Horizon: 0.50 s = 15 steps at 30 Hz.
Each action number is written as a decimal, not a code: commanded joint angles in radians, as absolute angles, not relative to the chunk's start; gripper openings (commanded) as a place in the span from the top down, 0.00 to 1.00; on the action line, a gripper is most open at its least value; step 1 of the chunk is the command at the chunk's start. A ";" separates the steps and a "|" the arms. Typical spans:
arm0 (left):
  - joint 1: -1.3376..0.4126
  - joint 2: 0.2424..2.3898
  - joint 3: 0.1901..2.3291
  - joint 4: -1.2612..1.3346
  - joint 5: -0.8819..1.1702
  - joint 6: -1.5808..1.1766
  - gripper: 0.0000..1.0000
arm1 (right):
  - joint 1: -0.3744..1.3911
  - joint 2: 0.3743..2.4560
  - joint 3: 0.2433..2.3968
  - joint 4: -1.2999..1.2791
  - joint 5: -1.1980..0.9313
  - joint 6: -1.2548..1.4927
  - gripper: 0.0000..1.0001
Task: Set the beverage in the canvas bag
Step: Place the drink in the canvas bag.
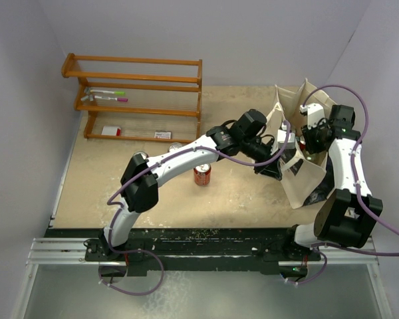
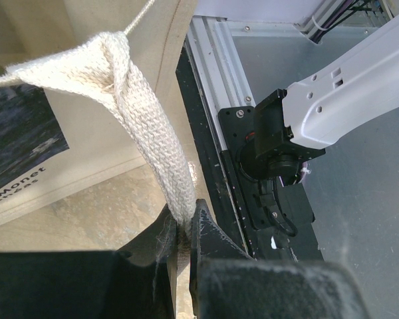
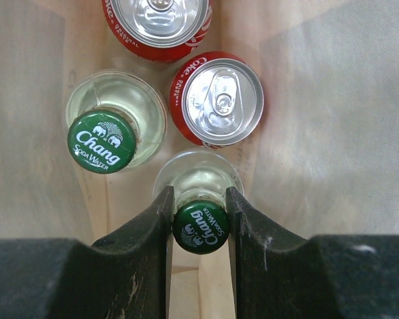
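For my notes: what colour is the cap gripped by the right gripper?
Green cap, white lettering; clearest in right wrist view.

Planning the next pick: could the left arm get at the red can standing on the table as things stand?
Probably not right now: the left gripper is shut on the handle of the canvas bag. The red can stands uncovered beside that arm, so after letting go it likely could.
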<state>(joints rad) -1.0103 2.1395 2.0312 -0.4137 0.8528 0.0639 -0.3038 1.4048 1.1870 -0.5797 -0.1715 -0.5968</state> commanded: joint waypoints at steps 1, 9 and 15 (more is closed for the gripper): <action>-1.012 2.106 2.074 -0.418 0.888 0.070 1.00 | -0.319 1.398 1.267 -0.463 -0.008 -0.694 0.68; -1.012 2.094 2.073 -0.418 0.888 0.071 1.00 | -0.320 1.409 1.289 -0.492 -0.021 -0.682 0.52; -1.013 2.095 2.082 -0.413 0.888 0.055 1.00 | -0.320 1.398 1.321 -0.532 -0.074 -0.656 0.45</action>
